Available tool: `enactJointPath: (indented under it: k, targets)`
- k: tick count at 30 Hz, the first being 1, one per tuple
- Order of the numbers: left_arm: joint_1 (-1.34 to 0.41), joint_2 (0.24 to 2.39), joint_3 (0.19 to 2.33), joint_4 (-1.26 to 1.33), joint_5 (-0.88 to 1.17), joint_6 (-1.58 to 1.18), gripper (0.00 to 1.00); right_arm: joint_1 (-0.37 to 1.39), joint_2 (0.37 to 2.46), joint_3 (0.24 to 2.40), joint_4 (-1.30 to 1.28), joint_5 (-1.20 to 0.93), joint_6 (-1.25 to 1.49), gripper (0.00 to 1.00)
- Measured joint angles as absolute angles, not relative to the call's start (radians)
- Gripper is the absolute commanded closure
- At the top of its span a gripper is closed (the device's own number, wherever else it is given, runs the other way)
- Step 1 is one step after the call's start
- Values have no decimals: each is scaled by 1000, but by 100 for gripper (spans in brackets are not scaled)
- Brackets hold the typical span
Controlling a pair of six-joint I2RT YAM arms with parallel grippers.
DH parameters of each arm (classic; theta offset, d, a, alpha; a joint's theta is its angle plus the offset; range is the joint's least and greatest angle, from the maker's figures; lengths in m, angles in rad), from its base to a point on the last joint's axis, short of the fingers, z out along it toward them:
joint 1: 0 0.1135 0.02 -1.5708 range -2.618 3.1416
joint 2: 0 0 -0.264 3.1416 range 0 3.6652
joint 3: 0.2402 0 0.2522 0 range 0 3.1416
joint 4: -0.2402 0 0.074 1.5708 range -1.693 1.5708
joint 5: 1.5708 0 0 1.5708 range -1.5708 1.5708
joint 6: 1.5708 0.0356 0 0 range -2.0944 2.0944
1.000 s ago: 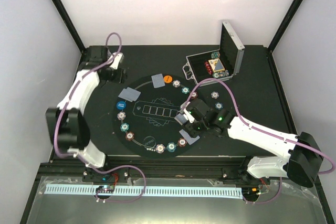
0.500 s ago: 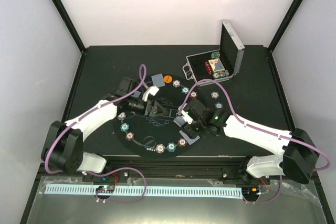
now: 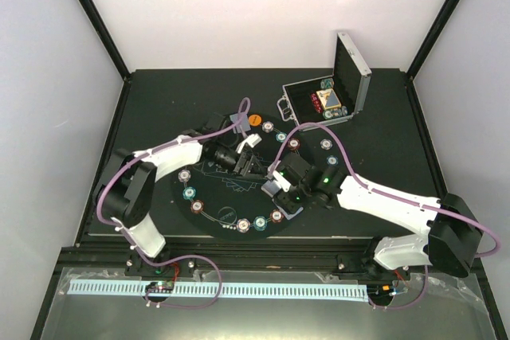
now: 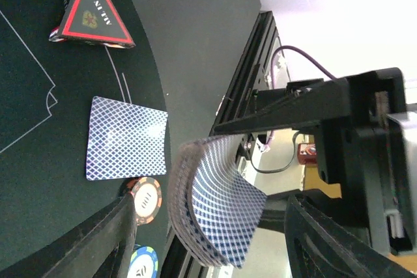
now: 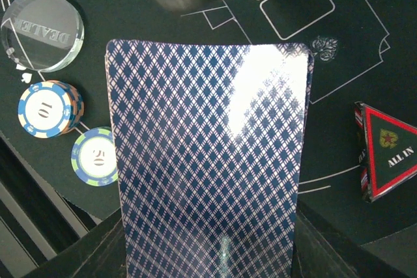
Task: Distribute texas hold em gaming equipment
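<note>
My right gripper [image 5: 208, 242] is shut on a deck of blue-backed playing cards [image 5: 208, 154], held over the round black mat [image 3: 213, 193]. In the left wrist view the same deck [image 4: 215, 203] bows outward in the gap between my left gripper's [image 4: 210, 229] open fingers, which stand clear of it. From above, the left gripper [image 3: 252, 165] faces the right gripper [image 3: 275, 184] mid-mat. Several cards lie flat on the mat. A red triangle marker [image 4: 94, 6] [image 5: 389, 152] sits nearby. Poker chips [image 5: 49, 109] [image 4: 146, 196] ring the mat's edge.
A clear dealer puck [image 5: 42, 29] lies beside the chips. An orange disc [image 3: 255, 120] sits at the mat's far edge. The open silver case [image 3: 344, 85] stands at the back right with chips and cards inside. Purple cables loop over both arms.
My left arm has swung from the back left corner to the middle of the mat, up to the deck, and its jaws have widened. My right gripper has shifted slightly left with the deck.
</note>
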State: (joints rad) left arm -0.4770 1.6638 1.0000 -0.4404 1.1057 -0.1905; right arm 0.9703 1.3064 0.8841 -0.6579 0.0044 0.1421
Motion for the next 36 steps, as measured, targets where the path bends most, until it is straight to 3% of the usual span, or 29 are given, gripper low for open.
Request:
enactJointPath:
  k: [14,25,36]
  targets:
    - [-548,1814,1126,-644,1100,-20,37,979,1306,884,-658,-6,139,45]
    - [-577,1835,1126,-662,1046,-19,49,982,1306,884,-672,-10,139,45]
    - [-572,1835,1126,-654,1038,-31,52,988,1304,884,-678,-10,139,45]
